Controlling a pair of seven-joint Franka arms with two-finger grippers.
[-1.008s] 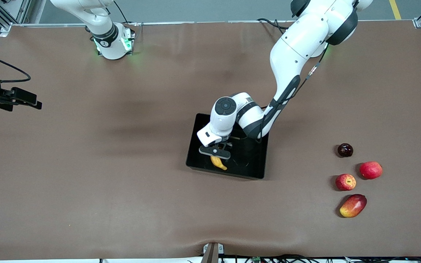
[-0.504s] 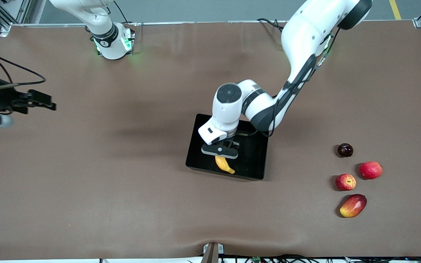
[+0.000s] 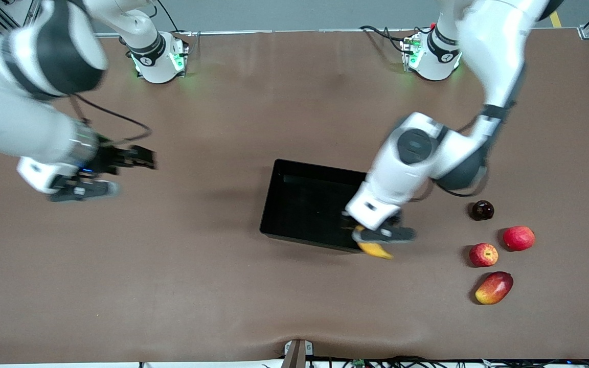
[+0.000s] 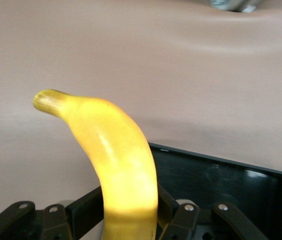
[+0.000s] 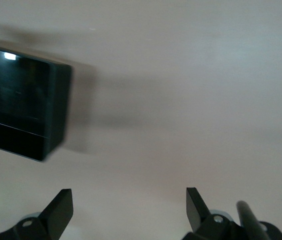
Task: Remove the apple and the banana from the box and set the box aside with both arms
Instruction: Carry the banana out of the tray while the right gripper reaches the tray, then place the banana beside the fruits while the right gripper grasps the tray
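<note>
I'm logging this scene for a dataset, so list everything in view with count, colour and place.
banana: 1, yellow, held in the left gripper over the box's corner toward the left arm's end
box: 1, glossy black, open top, mid-table, nothing in it
apple: 1, red with yellow streaks, toward the left arm's end, among the other fruits
round fruit: 1, plain pinkish red, beside the apple
mango: 1, red and yellow, nearer to the front camera than the apple
dark fruit: 1, dark maroon, farther from the camera than the apple
table: 1, brown
left gripper: 1, black, shut on the banana
right gripper: 1, black, open, holding nothing, above bare table toward the right arm's end
</note>
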